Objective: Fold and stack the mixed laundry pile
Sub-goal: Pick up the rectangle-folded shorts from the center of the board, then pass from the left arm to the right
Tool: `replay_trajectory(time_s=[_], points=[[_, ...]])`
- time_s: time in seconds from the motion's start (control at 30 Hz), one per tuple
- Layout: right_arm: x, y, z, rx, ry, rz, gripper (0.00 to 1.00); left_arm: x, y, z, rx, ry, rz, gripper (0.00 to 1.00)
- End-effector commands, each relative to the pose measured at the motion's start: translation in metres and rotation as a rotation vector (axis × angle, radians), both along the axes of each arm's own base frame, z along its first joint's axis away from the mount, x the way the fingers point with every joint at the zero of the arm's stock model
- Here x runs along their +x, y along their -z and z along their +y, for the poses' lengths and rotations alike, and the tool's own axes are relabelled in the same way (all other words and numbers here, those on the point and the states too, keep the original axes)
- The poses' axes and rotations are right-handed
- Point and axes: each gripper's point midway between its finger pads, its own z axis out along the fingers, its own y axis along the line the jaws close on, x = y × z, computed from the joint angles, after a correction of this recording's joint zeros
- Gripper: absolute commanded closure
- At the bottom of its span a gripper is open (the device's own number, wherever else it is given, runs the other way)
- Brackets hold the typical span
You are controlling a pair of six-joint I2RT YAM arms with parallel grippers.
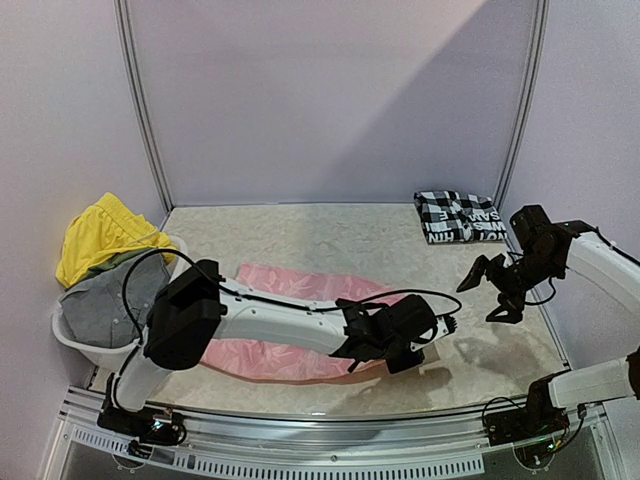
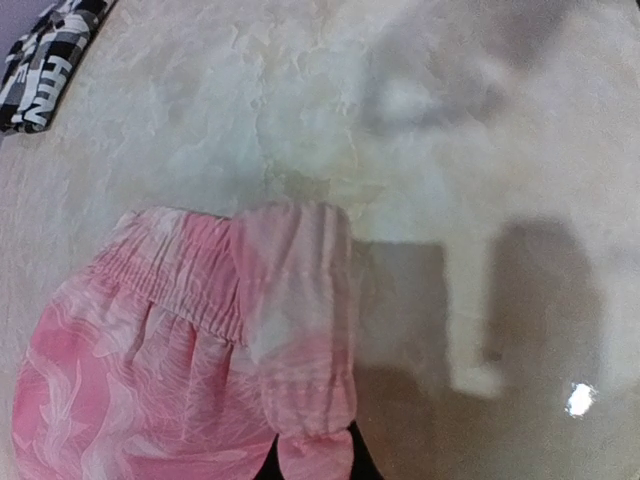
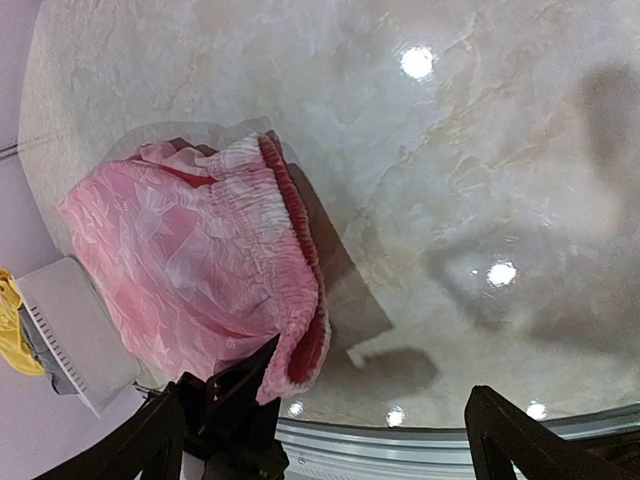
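The table is a pale, cream, marble-patterned surface, glossy enough to throw back round ceiling lights and the arms' soft shadows. Plain lilac walls close it in on three sides, with thin metal frame poles rising at the back corners and a ribbed metal rail running along the near edge. The pink garment, thin, with a pale pattern and a gathered elastic waistband, lies spread on the middle of the table, partly under the left arm. The left gripper sits low at the garment's right end, its jaws pinched tight on a corner of the waistband, which bunches between the black fingers in the left wrist view. The right gripper hangs above the bare table on the right with its jaws spread wide and nothing between them, well apart from the cloth. A black-and-white checked shirt with white lettering lies folded at the far right corner. At the left edge stands a white basket holding a grey garment with a yellow garment heaped on top, draping over its far rim.
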Motion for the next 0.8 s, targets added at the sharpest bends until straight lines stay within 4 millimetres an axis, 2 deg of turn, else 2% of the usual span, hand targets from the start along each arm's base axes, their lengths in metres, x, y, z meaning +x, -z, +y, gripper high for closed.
replay_trajectory(time_s=[0.0, 0.27, 0.47, 0.6, 0.77], points=[[0.008, 0.010, 0.027, 0.166, -0.017, 0.029, 0.01, 0.002, -0.041, -0.006, -0.183, -0.015, 0.068, 1.00], [0.015, 0.037, 0.066, 0.319, -0.085, 0.101, 0.01, -0.003, -0.048, -0.001, -0.216, -0.013, 0.090, 1.00], [0.017, 0.063, 0.093, 0.355, -0.125, 0.173, 0.02, -0.003, -0.050, 0.000, -0.218, -0.017, 0.087, 1.00], [0.016, 0.081, 0.103, 0.363, -0.145, 0.208, 0.09, -0.001, -0.051, 0.001, -0.219, -0.029, 0.081, 1.00], [0.016, 0.099, 0.108, 0.386, -0.144, 0.240, 0.24, 0.000, -0.054, 0.001, -0.225, -0.032, 0.080, 1.00]])
